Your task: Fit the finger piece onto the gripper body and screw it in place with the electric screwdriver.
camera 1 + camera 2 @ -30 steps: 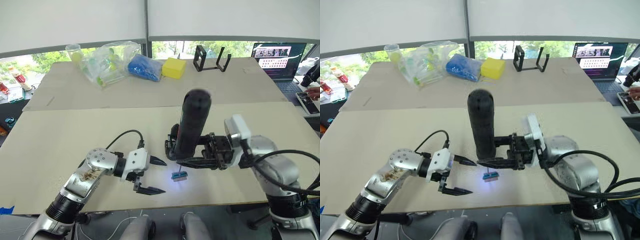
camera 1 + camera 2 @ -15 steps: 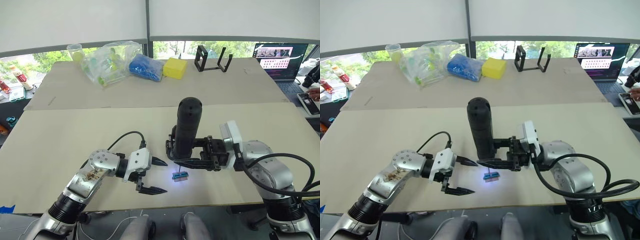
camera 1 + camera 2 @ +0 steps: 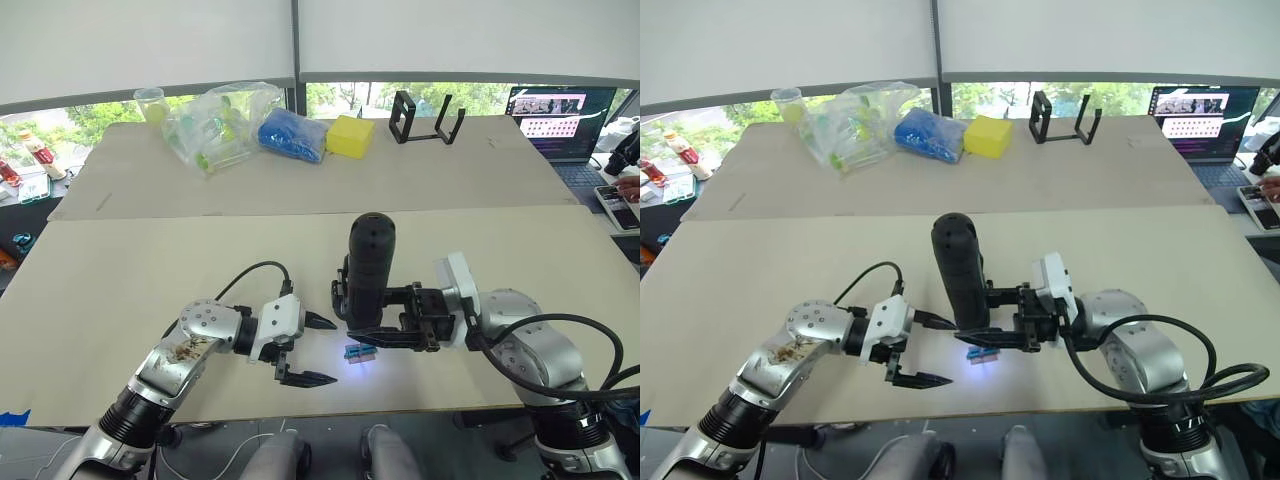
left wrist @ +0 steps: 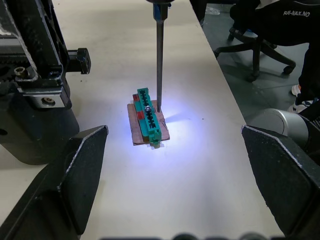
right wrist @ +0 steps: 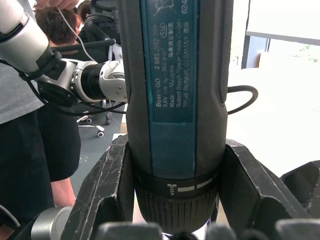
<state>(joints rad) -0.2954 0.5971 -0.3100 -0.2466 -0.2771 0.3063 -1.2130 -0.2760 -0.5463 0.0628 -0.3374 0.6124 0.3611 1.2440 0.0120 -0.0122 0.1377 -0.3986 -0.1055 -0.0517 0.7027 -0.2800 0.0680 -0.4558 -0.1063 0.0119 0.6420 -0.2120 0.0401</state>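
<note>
While the right gripper (image 3: pixel 375 335) clamps the thick dark blue-black electric screwdriver (image 3: pixel 366 268) upright, its thin metal bit (image 4: pixel 159 60) meets a small green block (image 4: pixel 148 118) below; steady downward pressure seems wise.

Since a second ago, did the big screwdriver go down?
Yes. Against the seam between the boards behind it, the electric screwdriver held by the right gripper has dropped lower, its bit now at the green block.

Your right tool (image 3: pixel 378 332) reaches in from the right, fingers clamped around the upright electric screwdriver (image 3: pixel 365 268). Your left tool (image 3: pixel 305 350) hovers low beside it, fingers spread wide, holding nothing.
</note>
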